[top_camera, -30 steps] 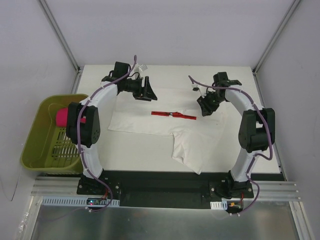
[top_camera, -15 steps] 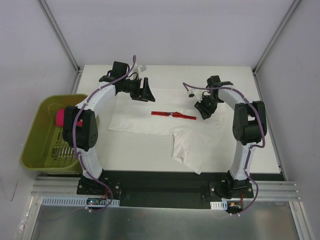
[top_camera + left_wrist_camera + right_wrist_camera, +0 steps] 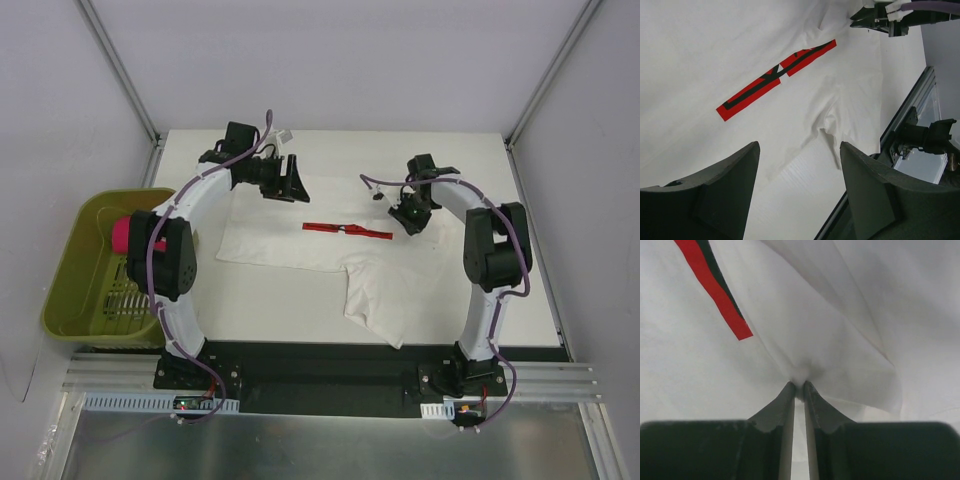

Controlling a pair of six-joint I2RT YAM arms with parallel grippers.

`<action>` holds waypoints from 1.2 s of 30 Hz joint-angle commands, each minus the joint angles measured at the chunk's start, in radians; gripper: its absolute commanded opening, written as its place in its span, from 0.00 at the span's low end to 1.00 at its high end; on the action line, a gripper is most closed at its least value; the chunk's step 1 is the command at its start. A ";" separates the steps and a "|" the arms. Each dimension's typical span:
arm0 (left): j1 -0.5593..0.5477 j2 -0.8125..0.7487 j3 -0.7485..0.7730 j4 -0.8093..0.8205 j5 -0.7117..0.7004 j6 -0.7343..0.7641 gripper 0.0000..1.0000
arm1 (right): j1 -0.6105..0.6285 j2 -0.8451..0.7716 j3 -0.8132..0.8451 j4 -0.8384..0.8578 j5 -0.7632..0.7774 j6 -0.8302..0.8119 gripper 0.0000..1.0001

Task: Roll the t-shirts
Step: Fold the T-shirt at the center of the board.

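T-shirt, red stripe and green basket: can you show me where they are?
t-shirt [image 3: 385, 290]: top external view, near white flap.
red stripe [image 3: 347, 231]: top external view, middle of print.
green basket [image 3: 83, 262]: top external view, left inner wall.

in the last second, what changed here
The right gripper, shut on a fold of the t-shirt, shifted slightly left as its elbow swung inward. The left arm's elbow moved slightly outward. The left gripper, open above the shirt, the t-shirt's layout and the green basket stayed put.
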 commanded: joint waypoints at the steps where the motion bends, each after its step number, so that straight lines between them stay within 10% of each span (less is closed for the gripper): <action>1: 0.000 0.023 0.056 -0.023 0.001 0.011 0.65 | 0.022 -0.137 -0.018 -0.015 0.020 -0.015 0.12; 18: 0.022 0.158 0.121 0.029 0.026 -0.115 0.66 | 0.234 -0.165 0.023 -0.300 -0.006 0.235 0.08; 24: 0.022 0.174 0.052 0.091 0.075 -0.228 0.66 | 0.231 -0.130 0.075 -0.338 -0.069 0.266 0.24; 36: -0.121 0.244 0.042 0.161 0.212 -0.274 0.63 | -0.046 -0.035 0.212 -0.343 -0.199 0.448 0.31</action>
